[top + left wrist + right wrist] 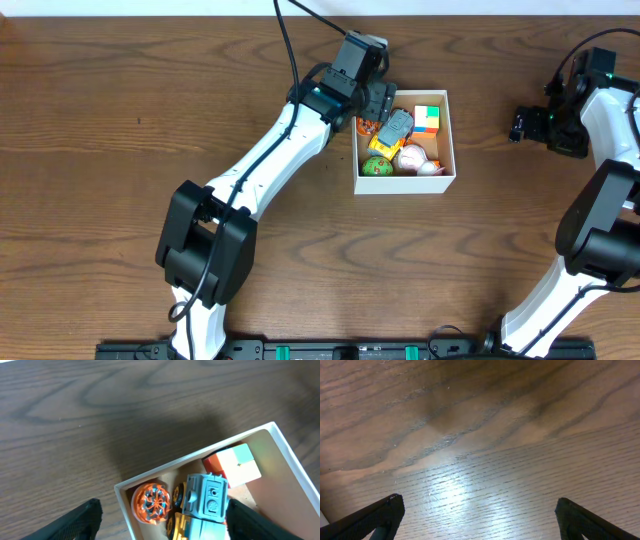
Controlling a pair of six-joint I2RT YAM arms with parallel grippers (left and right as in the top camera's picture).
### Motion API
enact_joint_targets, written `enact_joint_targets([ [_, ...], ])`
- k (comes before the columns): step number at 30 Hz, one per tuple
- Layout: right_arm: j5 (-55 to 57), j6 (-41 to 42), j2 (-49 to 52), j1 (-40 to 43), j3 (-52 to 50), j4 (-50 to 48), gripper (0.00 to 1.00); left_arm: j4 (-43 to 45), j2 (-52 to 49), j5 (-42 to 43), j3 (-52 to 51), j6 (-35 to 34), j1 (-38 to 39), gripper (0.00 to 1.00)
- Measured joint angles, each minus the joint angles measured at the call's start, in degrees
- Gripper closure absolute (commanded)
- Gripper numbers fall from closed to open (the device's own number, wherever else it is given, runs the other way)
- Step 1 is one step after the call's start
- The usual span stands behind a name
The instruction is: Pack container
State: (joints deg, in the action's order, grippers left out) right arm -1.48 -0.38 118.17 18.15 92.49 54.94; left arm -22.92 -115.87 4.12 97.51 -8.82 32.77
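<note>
The container is a shallow square white box with a tan inside, at the table's centre right. It holds a colour cube, a grey and yellow toy truck, an orange patterned ball, a green-yellow ball and a white and pink toy. My left gripper hovers open over the box's far left corner. In the left wrist view its fingers straddle the orange ball and truck, beside the box wall. My right gripper is open and empty over bare wood.
The brown wooden table surrounds the box. The right arm stands at the far right edge. The left arm stretches diagonally from the front left to the box.
</note>
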Motion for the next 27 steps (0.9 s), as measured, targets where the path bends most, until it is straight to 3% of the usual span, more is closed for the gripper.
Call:
enact_joint_targets([
  [2,0.00,0.00,0.00,0.00,0.00,0.02,0.01,-0.39,0.68,0.00,-0.02,0.17,-0.59,0.00],
  [7,0.00,0.00,0.00,0.00,0.00,0.00,0.01,-6.49,8.26,-1.57,-0.11,-0.13,-4.50,0.02],
  [16,0.00,0.00,0.00,0.00,0.00,-0.02,0.01,-27.32,25.20,-2.12,0.00,-0.15,-15.67,0.02],
  [21,0.02,0.00,0.00,0.00,0.00,-0.09,0.01,-26.23,31.56,0.11,-8.33,0.11,-16.09,0.02],
  [27,0.00,0.00,0.00,0.00,0.00,-0.15,0.01,-14.82,45.83,5.77,-29.03,-0.07,-16.06,0.02],
])
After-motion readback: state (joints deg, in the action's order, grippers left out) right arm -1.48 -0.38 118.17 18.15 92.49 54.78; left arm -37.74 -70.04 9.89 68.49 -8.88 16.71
